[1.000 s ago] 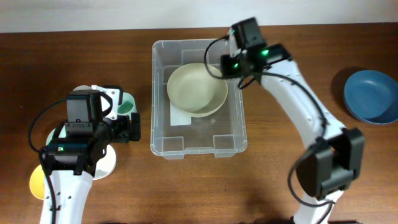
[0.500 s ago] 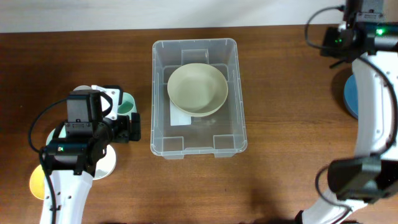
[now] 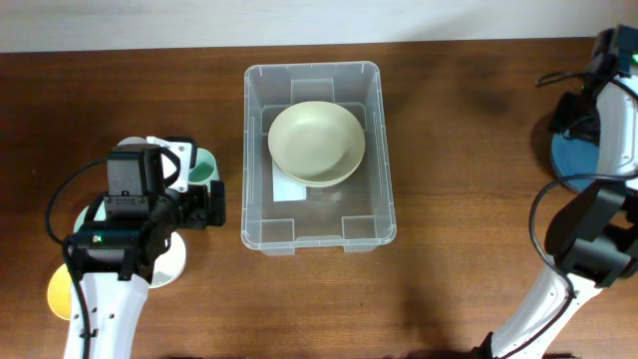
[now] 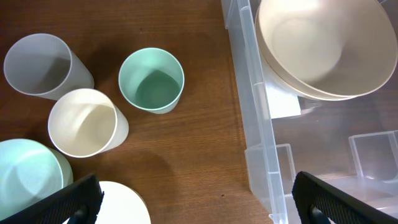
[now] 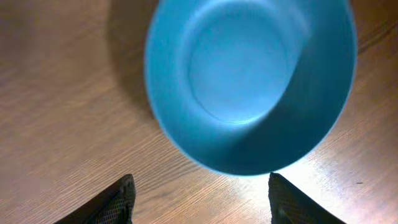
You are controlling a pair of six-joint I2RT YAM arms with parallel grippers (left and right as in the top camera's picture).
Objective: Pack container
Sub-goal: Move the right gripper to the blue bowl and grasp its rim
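Overhead, we saw the container upright on the table, holding a cream bowl. The wrist views showed the jaws: the left gripper, left of the container near a mint cup, gaped empty, and the right gripper, well right of it, spread empty over a blue bowl.

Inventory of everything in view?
container: 1, clear, table centre
cream bowls: apparently 2, nested in container
label: 1, white, container base
blue bowl: 1, right edge
mint cup: 1, left of container
cream cup: 1, beside mint cup
grey cup: 1, beside cream cup
aqua bowl: 1, near cups
white plate: 1, far left
yellow plate: 1, far left
table: 1, brown wood
left gripper: open, left of container
right gripper: open, above blue bowl
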